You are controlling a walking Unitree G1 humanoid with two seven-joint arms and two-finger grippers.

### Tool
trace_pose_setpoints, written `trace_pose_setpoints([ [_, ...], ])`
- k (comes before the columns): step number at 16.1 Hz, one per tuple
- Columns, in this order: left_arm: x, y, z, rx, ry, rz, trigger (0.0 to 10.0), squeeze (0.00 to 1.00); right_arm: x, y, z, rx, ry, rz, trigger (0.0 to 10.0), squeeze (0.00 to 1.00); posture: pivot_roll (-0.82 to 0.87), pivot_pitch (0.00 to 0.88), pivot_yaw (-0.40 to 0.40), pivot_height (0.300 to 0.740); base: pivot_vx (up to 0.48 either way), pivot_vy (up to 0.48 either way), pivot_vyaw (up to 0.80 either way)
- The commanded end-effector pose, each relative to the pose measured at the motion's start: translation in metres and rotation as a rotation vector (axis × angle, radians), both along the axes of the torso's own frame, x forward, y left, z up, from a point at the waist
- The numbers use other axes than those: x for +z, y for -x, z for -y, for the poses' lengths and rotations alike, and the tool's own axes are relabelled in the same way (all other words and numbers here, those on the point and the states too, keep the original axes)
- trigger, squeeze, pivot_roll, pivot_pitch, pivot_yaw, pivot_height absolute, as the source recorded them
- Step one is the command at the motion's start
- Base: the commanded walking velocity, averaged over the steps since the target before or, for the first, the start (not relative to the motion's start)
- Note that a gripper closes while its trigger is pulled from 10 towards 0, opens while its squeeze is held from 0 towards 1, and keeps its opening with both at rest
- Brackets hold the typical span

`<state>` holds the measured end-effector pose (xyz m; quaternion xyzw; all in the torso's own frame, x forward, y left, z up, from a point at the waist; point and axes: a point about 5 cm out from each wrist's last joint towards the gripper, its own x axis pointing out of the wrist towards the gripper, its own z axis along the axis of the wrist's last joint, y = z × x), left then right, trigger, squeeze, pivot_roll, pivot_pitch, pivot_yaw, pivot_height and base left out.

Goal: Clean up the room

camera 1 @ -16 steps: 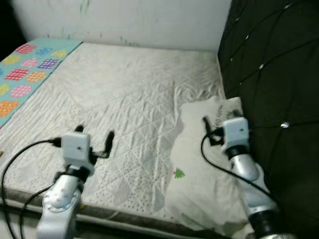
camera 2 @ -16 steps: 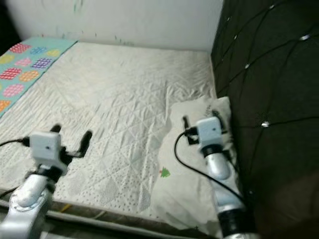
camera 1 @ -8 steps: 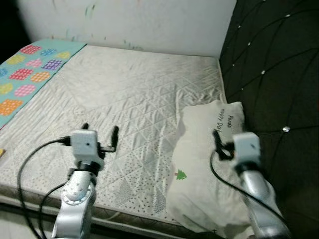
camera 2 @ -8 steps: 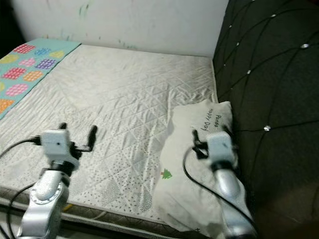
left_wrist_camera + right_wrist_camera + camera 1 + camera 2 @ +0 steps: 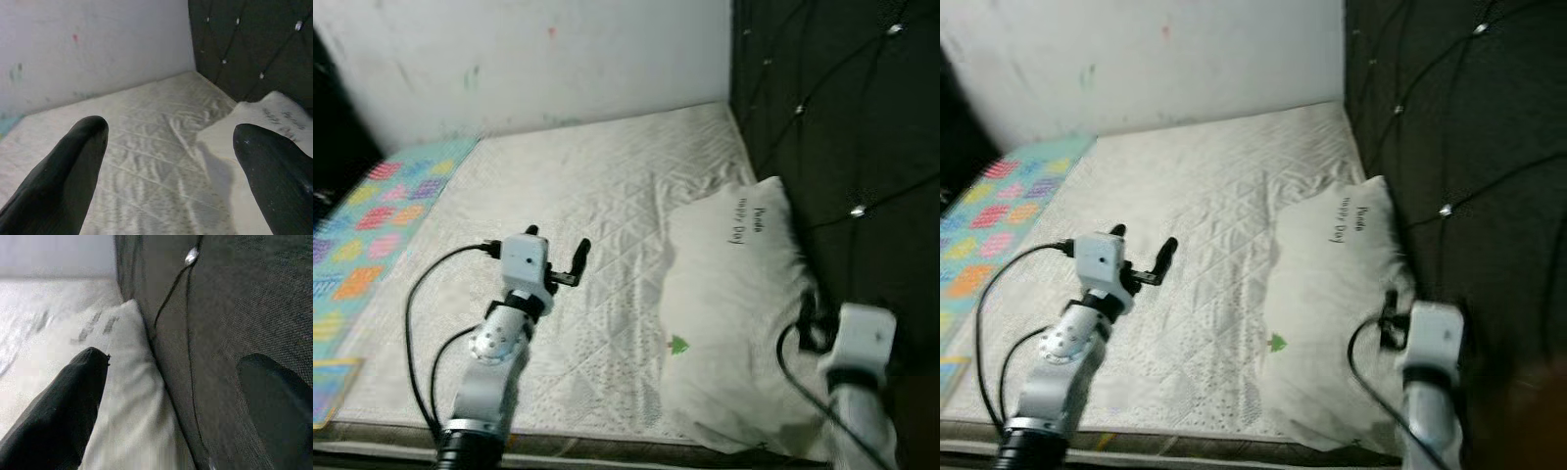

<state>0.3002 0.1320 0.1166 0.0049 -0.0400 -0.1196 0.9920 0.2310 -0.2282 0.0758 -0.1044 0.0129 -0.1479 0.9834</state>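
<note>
the white pillow (image 5: pixel 729 304) lay on the quilted mattress (image 5: pixel 587 196), against the dark tufted headboard (image 5: pixel 842 127). the right gripper (image 5: pixel 171 382) hung wide open and empty at the pillow's headboard edge, one finger over the pillow, one by the headboard. the left gripper (image 5: pixel 168 147) hovered open, empty, beside the pillow.

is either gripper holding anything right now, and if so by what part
Nothing is held. The left gripper is open above the mattress. The right gripper is open beside the pillow, next to the dark headboard.
</note>
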Motion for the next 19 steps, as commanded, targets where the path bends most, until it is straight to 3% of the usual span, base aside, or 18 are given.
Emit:
trace_pose_setpoints([
  [1,-0.005,0.003,-0.010,0.050,-0.003,-0.009,10.0,0.00,0.015,-0.012,-0.019,0.107,0.018,0.047,10.0,0.00,-0.21,0.000,0.128,0.740,0.000,0.000,0.00],
  [4,-0.008,0.006,-0.014,0.105,-0.003,-0.006,10.0,0.00,0.018,-0.030,-0.032,0.170,0.007,0.032,10.0,0.00,-0.11,0.000,0.049,0.740,0.000,0.000,0.00],
  [7,-0.010,0.013,-0.021,0.135,-0.006,-0.001,10.0,0.00,0.014,-0.038,-0.044,0.199,-0.035,0.026,10.0,0.00,-0.07,0.000,0.068,0.740,0.000,0.000,0.00],
  [10,-0.016,0.019,-0.028,0.163,-0.009,-0.024,10.0,0.00,0.023,-0.046,-0.045,0.197,-0.043,0.054,10.0,0.00,-0.08,0.000,0.079,0.740,0.000,0.000,0.00],
  [13,-0.025,0.018,-0.028,0.168,0.012,-0.068,10.0,0.00,0.019,-0.030,-0.025,0.102,-0.030,0.047,10.0,0.00,-0.18,0.000,0.143,0.740,0.000,0.000,0.00],
  [16,-0.023,0.003,-0.010,0.098,0.032,-0.066,10.0,0.00,0.024,-0.022,-0.007,0.028,-0.001,0.064,10.0,0.00,-0.27,0.000,0.158,0.740,0.000,0.000,0.00],
  [17,-0.014,-0.007,0.003,0.072,0.060,-0.044,10.0,0.00,0.028,-0.021,-0.002,0.032,0.021,0.069,10.0,0.00,-0.28,0.000,0.151,0.740,0.000,0.000,0.00],
  [19,-0.013,-0.008,0.005,0.062,0.055,-0.042,10.0,0.00,0.028,-0.023,-0.003,0.038,0.021,0.064,10.0,0.00,-0.27,0.000,0.148,0.740,0.000,0.000,0.00],
])
